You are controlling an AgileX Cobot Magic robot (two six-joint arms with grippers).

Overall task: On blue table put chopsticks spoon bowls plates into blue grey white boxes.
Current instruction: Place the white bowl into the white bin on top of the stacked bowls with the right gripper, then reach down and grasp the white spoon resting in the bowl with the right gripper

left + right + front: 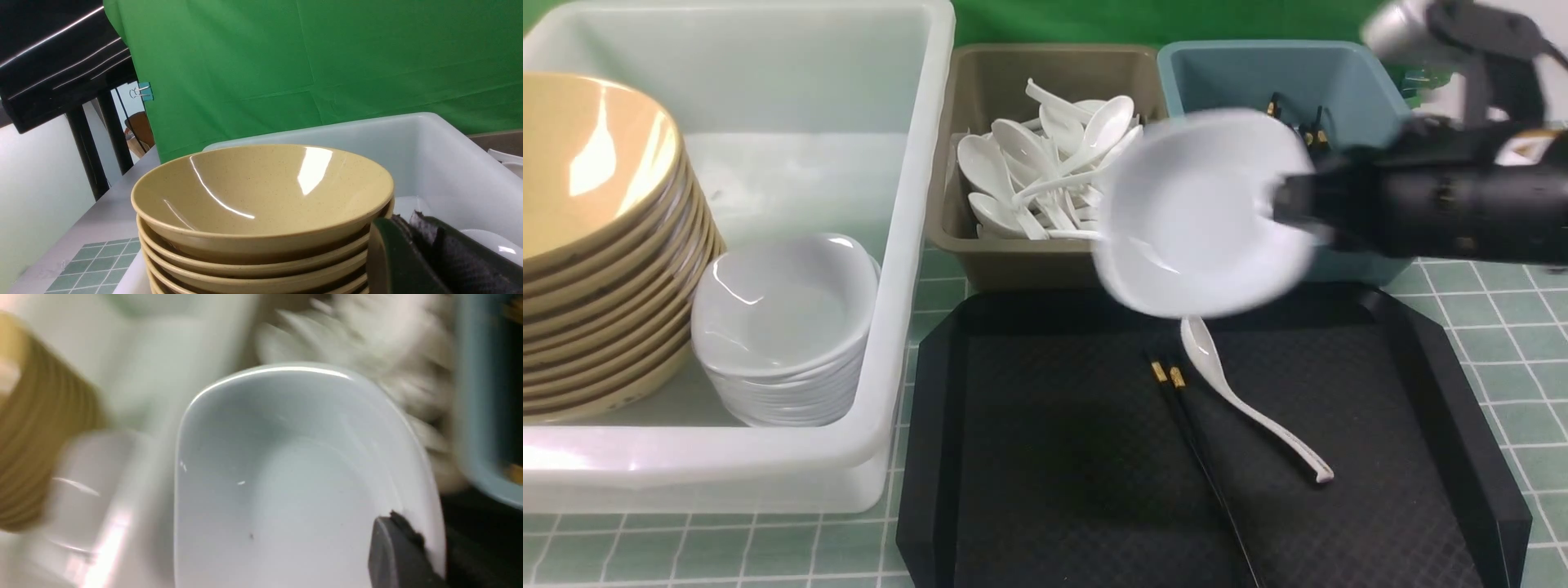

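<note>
My right gripper (1278, 208) is shut on the rim of a white plate (1192, 212) and holds it in the air over the far edge of the black tray, in front of the grey and blue boxes. In the right wrist view one finger (392, 543) lies inside the plate (294, 477). The other finger is hidden under the plate. Black chopsticks (1192, 425) and a white spoon (1241, 400) lie on the tray. The white tub (915, 204) holds stacked tan bowls (588, 163) and stacked plates (784, 310). My left gripper (421, 245) is shut and empty beside the bowls (261, 196).
The olive-grey box (980, 82) holds several white spoons (1045, 171). The blue box (1258, 73) holds chopsticks (1311, 131). The black tray (1029, 457) lies on the tiled blue table (1486, 343), in front of the boxes. A green backdrop stands behind.
</note>
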